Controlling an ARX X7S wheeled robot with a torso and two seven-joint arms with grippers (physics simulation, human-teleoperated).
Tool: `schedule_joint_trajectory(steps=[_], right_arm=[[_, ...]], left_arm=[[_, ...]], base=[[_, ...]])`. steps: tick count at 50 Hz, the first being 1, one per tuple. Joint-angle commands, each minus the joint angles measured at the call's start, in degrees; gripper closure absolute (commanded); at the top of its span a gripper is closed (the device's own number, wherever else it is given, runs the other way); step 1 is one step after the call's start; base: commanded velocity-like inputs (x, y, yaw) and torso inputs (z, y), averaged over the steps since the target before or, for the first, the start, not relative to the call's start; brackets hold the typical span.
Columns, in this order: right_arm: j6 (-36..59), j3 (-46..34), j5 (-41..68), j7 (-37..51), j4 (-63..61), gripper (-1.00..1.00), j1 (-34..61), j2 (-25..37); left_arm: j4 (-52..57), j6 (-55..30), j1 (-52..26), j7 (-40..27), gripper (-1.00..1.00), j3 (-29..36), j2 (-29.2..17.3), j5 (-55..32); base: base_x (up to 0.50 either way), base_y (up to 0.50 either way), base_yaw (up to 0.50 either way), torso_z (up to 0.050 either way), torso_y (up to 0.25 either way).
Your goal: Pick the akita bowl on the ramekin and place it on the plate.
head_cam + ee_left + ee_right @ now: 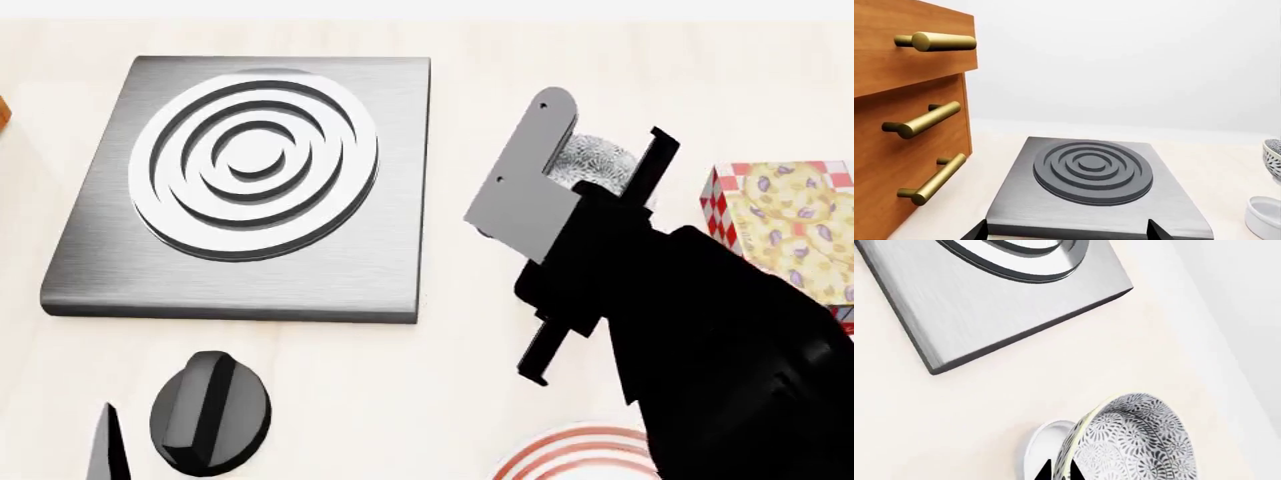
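Observation:
The akita bowl (1137, 440), grey-black speckled, hangs tilted with my right gripper (1059, 473) shut on its rim, one fingertip inside and one outside. The white ramekin (1039, 446) stands just beside and below it. In the left wrist view the akita bowl (1273, 156) floats a little above the ramekin (1262, 216), with a gap between them. From the head, my right arm covers most of the bowl (597, 160), and only part of the red-ringed plate (567, 455) shows at the near edge. My left gripper (1066, 233) is open and empty in front of the burner.
A grey stove burner plate (254, 180) lies left of the bowl. A wooden drawer cabinet (901, 125) with brass handles stands at the far left. A checked, patterned box (787, 220) sits to the right of my right arm.

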Motion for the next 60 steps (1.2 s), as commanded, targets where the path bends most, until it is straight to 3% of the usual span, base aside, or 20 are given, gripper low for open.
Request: schedule_joint_trajectory(steps=[1,15,34,60], right_arm=[[7.34,-4.65,-0.94,-5.37,-15.04,1.0,2.4,5.31],[15.3,-7.6,-0.82,-6.56,-30.27,1.0,2.09,10.24],[15.12,-3.45,3.37,-2.38,-42.13,1.0,-8.08,19.61],[13.12,1.91,8.29,4.31,-46.7,1.0,-19.01,27.03]], left_arm=[[-0.12,0.03,-0.11,-0.21,-1.0,0.54,-0.04,0.19],[0.31,0.05,-0.06,-0.58,-1.0,0.49,-0.38,-0.04],[0.23,0.18,-0.13,-0.96,-1.0,0.9,-0.6,-0.03],[0.23,0.4,-0.12,-1.49,-1.0,1.14,-1.05,-0.19]], base=[[0.0,0.0,0.0,0.0,0.0],[0.0,0.0,0.0,0.0,0.0],[0.0,0.0,0.0,0.0,0.0],[0.0,0.0,0.0,0.0,0.001]])
